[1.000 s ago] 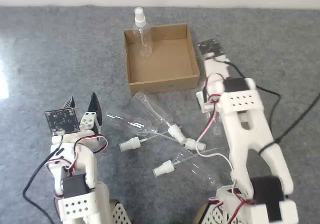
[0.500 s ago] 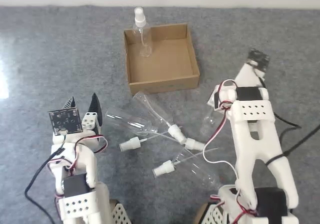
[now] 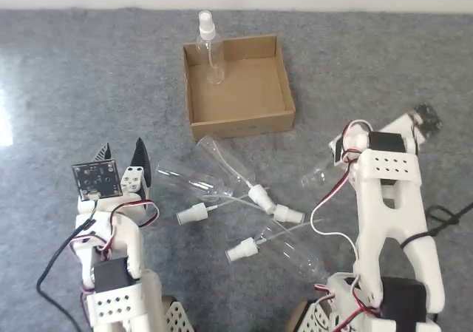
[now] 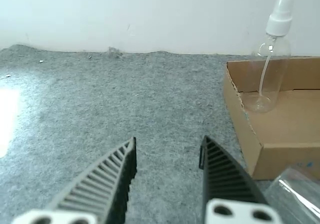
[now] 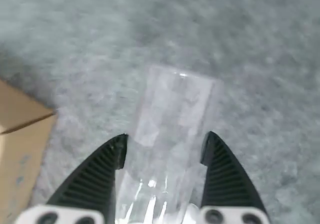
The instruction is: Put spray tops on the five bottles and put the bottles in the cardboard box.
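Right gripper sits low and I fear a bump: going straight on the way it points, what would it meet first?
Probably the clear bottle lying on the grey carpet: the right gripper has its jaws closed on it. Depth is unclear.

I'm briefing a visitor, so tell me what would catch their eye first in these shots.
Probably the capped bottle standing upright in a back corner of the cardboard box. Next, the tangle of clear bottles and spray tops lying on the grey carpet in front of it, and the right gripper closed on one bottle.
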{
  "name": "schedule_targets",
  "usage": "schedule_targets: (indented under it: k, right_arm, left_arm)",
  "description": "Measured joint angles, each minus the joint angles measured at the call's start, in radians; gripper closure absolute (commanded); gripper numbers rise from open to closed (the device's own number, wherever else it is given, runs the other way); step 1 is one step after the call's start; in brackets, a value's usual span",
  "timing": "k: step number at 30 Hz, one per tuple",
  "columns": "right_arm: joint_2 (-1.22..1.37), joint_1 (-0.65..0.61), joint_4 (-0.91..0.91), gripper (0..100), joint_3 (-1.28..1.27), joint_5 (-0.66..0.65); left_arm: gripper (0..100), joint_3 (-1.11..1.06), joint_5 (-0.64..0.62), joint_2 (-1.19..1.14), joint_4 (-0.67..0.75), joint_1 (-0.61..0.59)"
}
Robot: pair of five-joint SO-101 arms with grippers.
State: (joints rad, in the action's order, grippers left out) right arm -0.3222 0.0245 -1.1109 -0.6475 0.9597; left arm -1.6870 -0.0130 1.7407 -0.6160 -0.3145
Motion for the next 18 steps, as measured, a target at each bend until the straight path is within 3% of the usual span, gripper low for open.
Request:
schedule_targets:
  k: [8, 18]
  right_arm:
    - [0.000, 0.000, 0.077, 69.1, -0.104, 0.017]
    - [0.000, -0.020, 0.078, 70.1, -0.104, 0.017]
  left_arm:
    - [81, 0.000, 0.000, 0.000, 0.003, 0.000]
    - [81, 0.000, 0.000, 0.000, 0.003, 0.000]
